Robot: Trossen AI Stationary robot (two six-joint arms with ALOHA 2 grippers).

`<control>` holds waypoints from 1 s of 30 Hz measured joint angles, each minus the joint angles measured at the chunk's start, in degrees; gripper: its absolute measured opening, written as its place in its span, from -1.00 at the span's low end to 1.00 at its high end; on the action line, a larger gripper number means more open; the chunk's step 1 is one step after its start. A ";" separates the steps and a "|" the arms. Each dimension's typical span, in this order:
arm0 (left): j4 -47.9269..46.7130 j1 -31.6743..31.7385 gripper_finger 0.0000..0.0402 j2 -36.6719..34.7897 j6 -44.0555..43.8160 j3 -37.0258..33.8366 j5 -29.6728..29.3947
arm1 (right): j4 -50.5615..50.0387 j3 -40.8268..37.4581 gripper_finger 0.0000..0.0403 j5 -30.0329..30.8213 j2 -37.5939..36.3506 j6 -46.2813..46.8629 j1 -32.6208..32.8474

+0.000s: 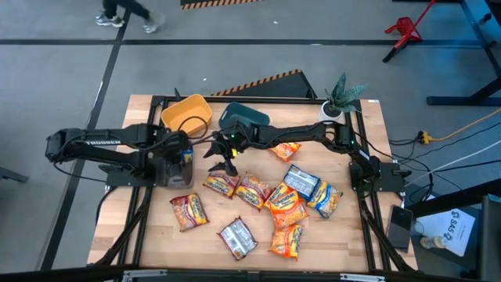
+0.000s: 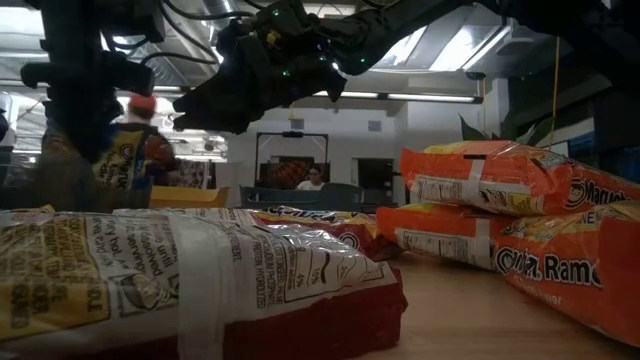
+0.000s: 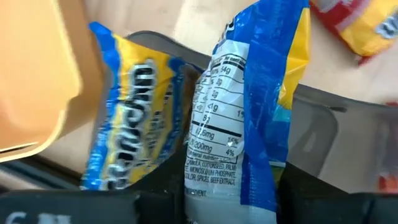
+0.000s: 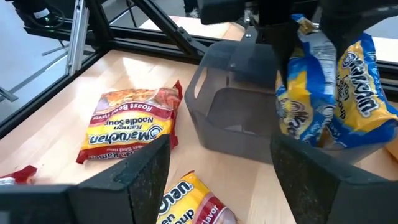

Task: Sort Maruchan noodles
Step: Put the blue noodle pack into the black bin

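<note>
Blue and yellow crinkly plastic fills my left wrist view: a blue packet [image 3: 249, 106] between the left gripper [image 1: 182, 159] fingers, hanging over a grey bin [image 4: 239, 115] at the table's left side. The jaws are opening to release that packet. The right wrist view shows 2 blue-yellow packets at the bin's mouth, one under the dark fingers.

The yellow bin [image 1: 188, 113] and teal bin [image 1: 243, 117] sit along the far edge, just beside each other. The right gripper [image 1: 225, 160] reaches across from the right, jaws apart, holding nothing, poised above a maroon packet [image 1: 221, 184] and close to the left gripper, crowding the approach to the grey bin.

The loose packets [image 1: 283, 200] lie in a scatter across the wooden table [image 1: 352, 243]: orange, maroon, silver-blue, several overlapping. A potted plant [image 1: 342, 98] stands at the far right corner. In the low view a silver packet [image 2: 190, 275] blocks most of the foreground.
</note>
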 joint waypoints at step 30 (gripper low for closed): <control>-2.61 0.93 0.05 0.00 -7.71 1.37 -13.36 | 0.94 0.00 0.29 3.10 -0.04 0.38 5.17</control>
